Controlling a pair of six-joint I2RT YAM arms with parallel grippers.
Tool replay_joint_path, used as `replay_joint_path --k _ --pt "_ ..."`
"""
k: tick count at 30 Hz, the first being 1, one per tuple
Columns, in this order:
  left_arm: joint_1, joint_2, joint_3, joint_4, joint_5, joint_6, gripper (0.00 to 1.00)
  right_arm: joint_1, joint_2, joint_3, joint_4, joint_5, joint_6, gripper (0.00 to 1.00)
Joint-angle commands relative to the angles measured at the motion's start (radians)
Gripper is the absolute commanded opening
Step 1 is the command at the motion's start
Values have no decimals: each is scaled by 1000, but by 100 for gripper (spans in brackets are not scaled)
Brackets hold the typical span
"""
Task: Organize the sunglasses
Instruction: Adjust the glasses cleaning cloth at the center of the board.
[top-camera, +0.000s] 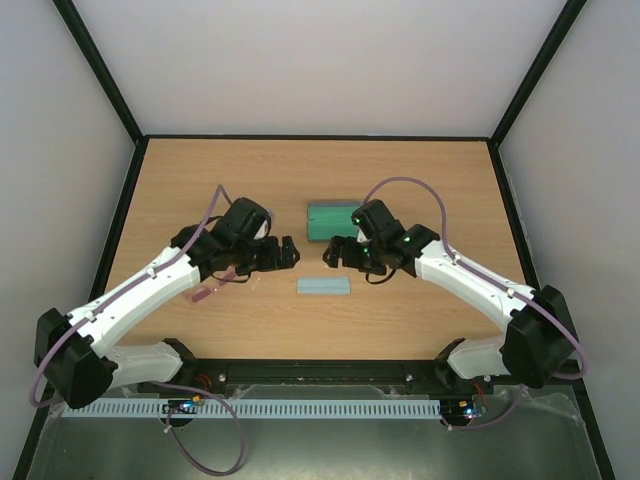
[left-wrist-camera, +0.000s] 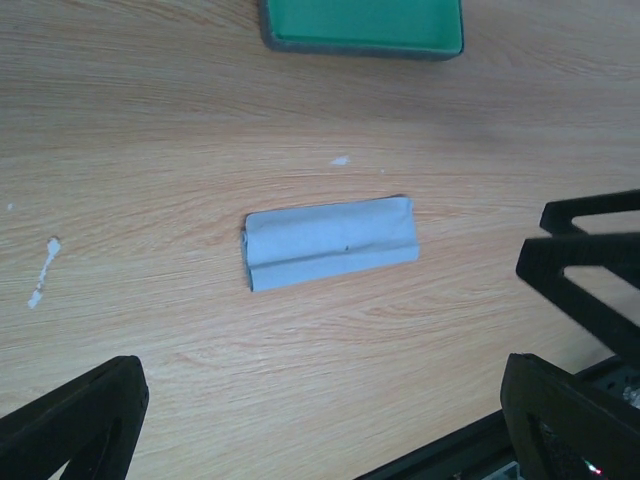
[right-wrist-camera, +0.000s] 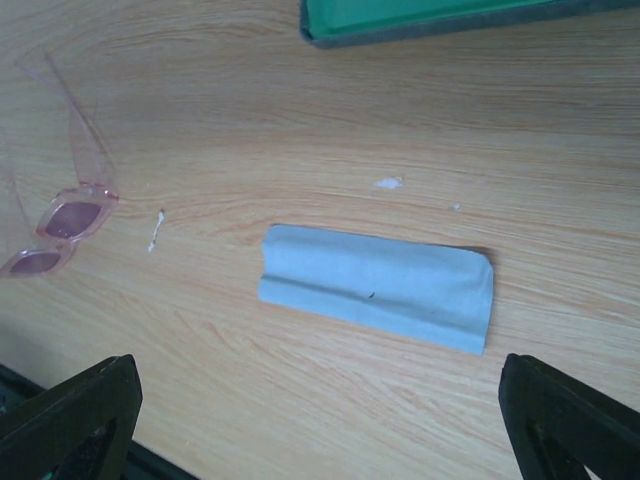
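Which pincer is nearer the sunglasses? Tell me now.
Left. The left pincer hovers a short way right of the sunglasses; the right pincer sits farther right, past the left one.

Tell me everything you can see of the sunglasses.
The sunglasses lie on the wooden table, left of the folded blue cloth and apart from it in the right wrist view. Thin, pale pink, see-through frame, plastic by its look; two pinkish-purple lenses; slim arms seemingly unfolded. Only the table touches them.

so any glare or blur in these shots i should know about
top external: soft even light, no glare, sharp throughout; left wrist: cloth crisp, thin shadow along its edges; right wrist: sunglasses pale, low contrast against the table, at the left edge
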Motion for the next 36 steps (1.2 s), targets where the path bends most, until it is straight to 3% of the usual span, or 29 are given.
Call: replay_joint_path --k 1,6,12,16,18,23,28,36 --pt "17 25 55 -54 58 -34 99 -2 13 60 -96 -70 2 99" --pt "34 49 82 -65 62 -28 99 -2 23 47 -50 -116 8 99" --pt "45 15 -38 46 76 22 99 -2 25 -140 259 -195 35 99" --pt "44 -51 -203 223 190 37 99 -2 18 -264 453 -236 67 79" --pt "44 -69 -278 285 251 44 99 -2 14 -275 468 -245 63 78" --pt "42 -133 -296 283 330 42 99 -2 -13 -223 426 -311 72 74" --pt "43 -134 -310 317 402 41 99 -3 -47 -204 441 -318 117 37" --pt "53 -76 -401 525 568 -58 99 -1 -130 -385 711 -337 350 28"
